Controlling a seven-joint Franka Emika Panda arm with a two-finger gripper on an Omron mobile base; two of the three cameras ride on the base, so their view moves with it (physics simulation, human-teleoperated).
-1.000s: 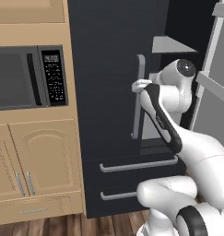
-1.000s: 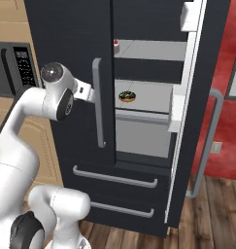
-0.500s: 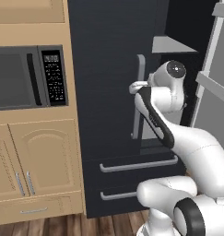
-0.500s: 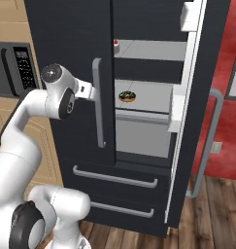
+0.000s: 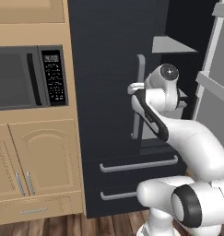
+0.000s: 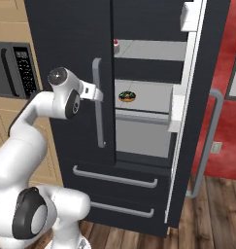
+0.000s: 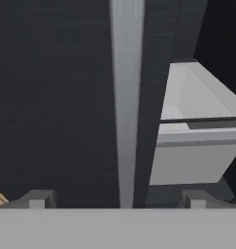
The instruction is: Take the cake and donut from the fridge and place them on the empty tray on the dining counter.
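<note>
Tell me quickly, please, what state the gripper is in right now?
Gripper: open, holding nothing; its fingertips stand wide apart in front of the fridge handle.

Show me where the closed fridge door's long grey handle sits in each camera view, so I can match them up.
Left base view: handle upright at centre, just left of the arm's wrist.
Right base view: handle left of centre, beside the open compartment holding the donut.
Hand view: handle vertical, centre, between the open gripper tips.
Shared landmark: the handle itself.

matte black fridge [image 6: 71, 39], choc-glazed donut [image 6: 127, 97], red wall [image 6: 231, 121].
</note>
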